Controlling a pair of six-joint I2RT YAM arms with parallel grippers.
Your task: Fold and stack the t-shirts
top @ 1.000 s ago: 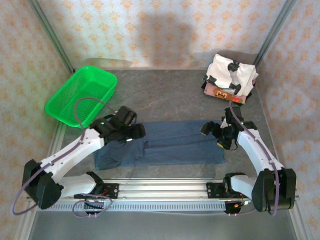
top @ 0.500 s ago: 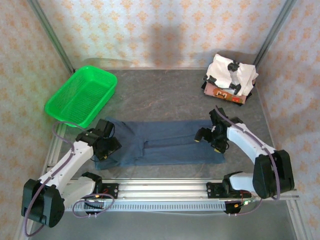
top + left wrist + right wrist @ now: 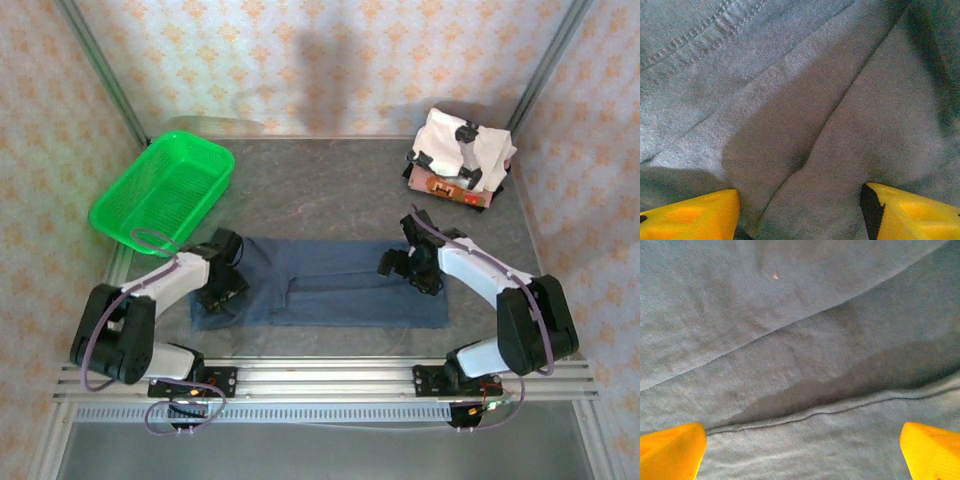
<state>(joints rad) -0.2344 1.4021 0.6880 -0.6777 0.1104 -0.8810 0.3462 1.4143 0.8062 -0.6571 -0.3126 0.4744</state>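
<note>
Two arms are working on one shirt here.

Top view: the slate-blue t-shirt is lying as a long strip across the near middle of the table. The left gripper is sitting on its 9 o'clock end and the right gripper is over the cloth toward its 3 o'clock end. The white t-shirt is resting folded on the brown/orange printed t-shirt up at 1 o'clock, and the green basket is parked at 10 o'clock. So I'm guessing I'm mid-fold on the last shirt, with stacking not yet done.

Left wrist: the fingers are standing apart, low against the cloth, with a raised crease running toward 12 o'clock between them. I'm not seeing anything pinched.

Right wrist: the fingertips are spread wide just over the shirt, with a hem line crossing from 9 to 3 o'clock between them.

Next I'm thinking each side needs a proper bite on the top layers before folding one end over the other.
</note>
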